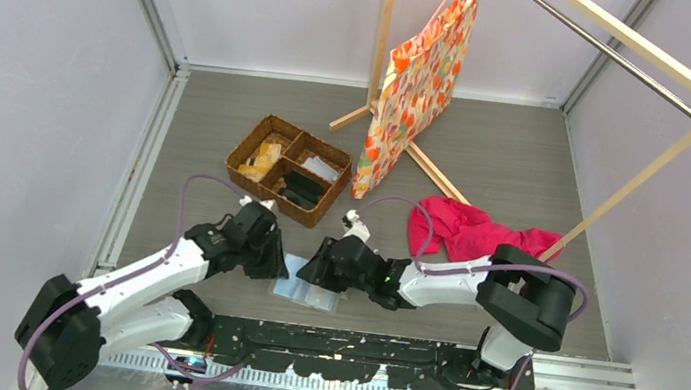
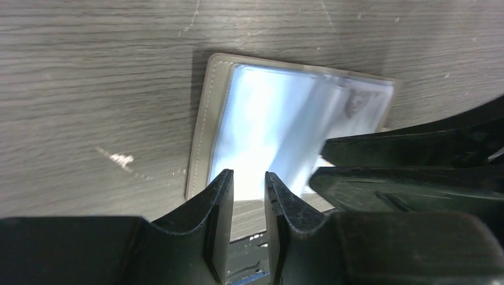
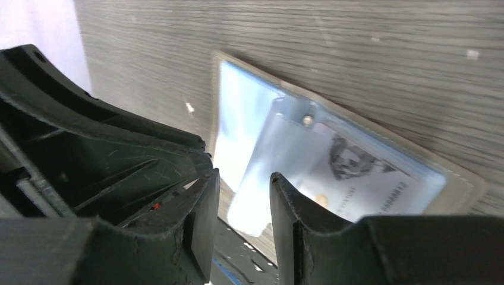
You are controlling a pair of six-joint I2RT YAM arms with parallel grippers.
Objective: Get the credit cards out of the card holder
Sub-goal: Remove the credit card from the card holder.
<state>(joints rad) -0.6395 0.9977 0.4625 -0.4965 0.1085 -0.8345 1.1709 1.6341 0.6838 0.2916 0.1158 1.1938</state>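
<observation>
The card holder point(image 1: 308, 293) lies open on the table between my two grippers, pale blue sleeves up. In the left wrist view the card holder point(image 2: 205, 136) shows its grey-olive edge. My left gripper point(image 2: 248, 175) hovers at its near edge, jaws slightly apart and empty. My right gripper point(image 3: 245, 175) is open at the holder's point(image 3: 238, 107) near edge. A pale glossy card point(image 3: 276, 166) sticks out of a sleeve toward the gap between its fingers, not gripped. A second card with a portrait point(image 3: 368, 184) sits in the right sleeve. From above, the left gripper point(image 1: 274, 264) and right gripper point(image 1: 313, 270) nearly touch.
A brown wicker divided basket point(image 1: 246, 142) with small items stands behind the grippers. A patterned orange bag point(image 1: 422, 84) hangs on a wooden rack point(image 1: 643, 53) at the back. A red cloth point(image 1: 468, 229) lies to the right. The table's near rail point(image 1: 351, 352) is just below the holder.
</observation>
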